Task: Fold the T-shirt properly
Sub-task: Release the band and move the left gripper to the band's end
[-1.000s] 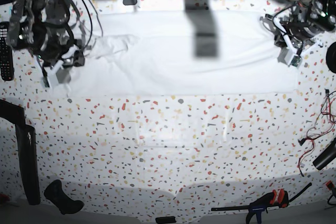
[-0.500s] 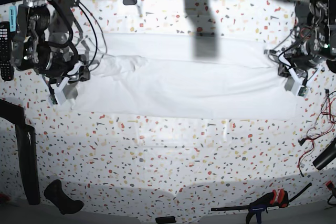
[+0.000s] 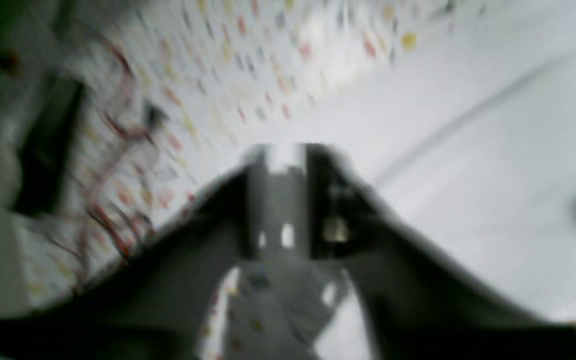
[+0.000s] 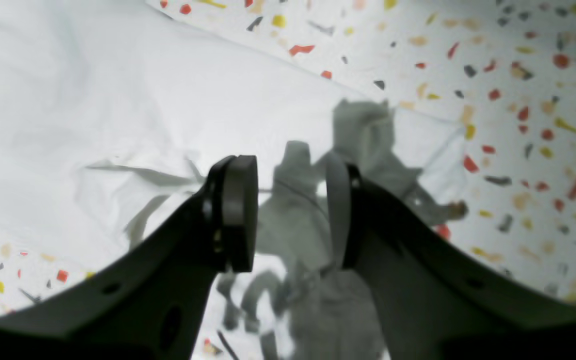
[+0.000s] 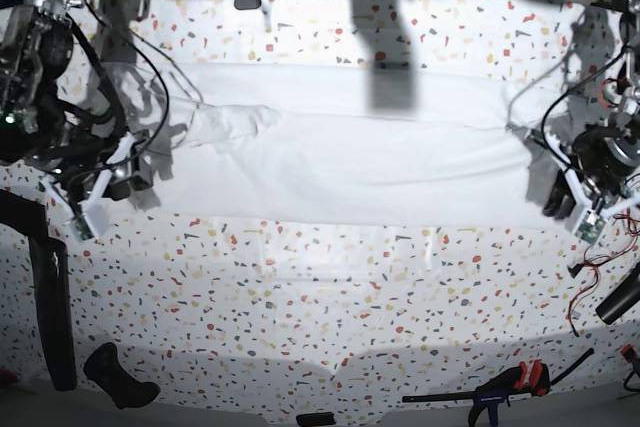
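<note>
The white T-shirt point(image 5: 350, 147) lies flat as a long folded band across the back of the table, with a wrinkled sleeve point(image 5: 235, 122) near its left end. My right gripper point(image 4: 288, 210) is open and empty. It hovers over the shirt's end point(image 4: 93, 100), with its shadow on the cloth, and shows at the left of the base view point(image 5: 105, 197). My left gripper point(image 5: 562, 197) is at the shirt's right front corner. In the blurred left wrist view point(image 3: 288, 200) a narrow gap shows between its jaws, and the shirt point(image 3: 493, 150) lies beside it.
The speckled tabletop point(image 5: 330, 307) stretches in front of the shirt. A black stand point(image 5: 50, 297) and a black handle point(image 5: 120, 379) are at front left. An orange-and-black clamp point(image 5: 505, 385), red wires point(image 5: 600, 247) and a black cylinder point(image 5: 622, 299) are at front right.
Both arms have moved toward the table's front. The shirt's front edge has slid frontward with them, and the band looks about as wide as before.
</note>
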Controlling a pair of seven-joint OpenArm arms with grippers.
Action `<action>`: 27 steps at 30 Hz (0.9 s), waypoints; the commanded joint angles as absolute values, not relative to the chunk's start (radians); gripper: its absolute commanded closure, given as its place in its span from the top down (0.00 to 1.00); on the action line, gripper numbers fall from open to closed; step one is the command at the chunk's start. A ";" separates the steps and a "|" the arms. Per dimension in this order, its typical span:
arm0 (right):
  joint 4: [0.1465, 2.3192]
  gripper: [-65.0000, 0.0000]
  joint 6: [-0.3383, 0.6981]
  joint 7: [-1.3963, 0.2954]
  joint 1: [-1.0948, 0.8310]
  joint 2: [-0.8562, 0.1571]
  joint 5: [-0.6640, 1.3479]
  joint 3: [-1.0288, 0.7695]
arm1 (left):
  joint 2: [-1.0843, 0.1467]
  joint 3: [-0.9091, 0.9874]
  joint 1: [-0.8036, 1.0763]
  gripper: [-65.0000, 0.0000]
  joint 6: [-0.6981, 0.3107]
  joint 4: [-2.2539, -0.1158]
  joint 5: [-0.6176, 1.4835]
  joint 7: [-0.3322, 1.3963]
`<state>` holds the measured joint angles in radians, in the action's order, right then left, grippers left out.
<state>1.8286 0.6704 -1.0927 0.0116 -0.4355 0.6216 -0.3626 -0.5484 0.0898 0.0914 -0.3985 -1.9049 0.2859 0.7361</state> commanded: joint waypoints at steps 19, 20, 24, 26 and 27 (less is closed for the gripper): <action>2.029 0.35 0.683 -1.113 -0.144 -0.440 0.749 -0.440 | -0.567 0.097 -0.200 0.49 -0.397 -1.259 0.716 0.954; 2.029 0.35 0.683 -1.113 -0.148 -0.440 0.749 -0.440 | -0.567 0.097 -0.214 0.49 -0.403 -1.223 0.716 0.955; 2.029 0.35 0.683 -1.113 -0.152 -0.440 0.748 -0.440 | -0.575 0.097 -0.247 0.49 -0.452 -1.110 0.762 0.976; 2.029 0.35 0.683 -1.113 -0.152 -0.440 0.748 -0.440 | -0.587 0.097 -0.246 0.49 -0.487 -1.080 0.793 0.994; 2.029 0.35 0.683 -1.113 -0.152 -0.440 0.748 -0.440 | -0.597 0.097 -0.246 0.49 -0.500 -1.072 0.803 1.008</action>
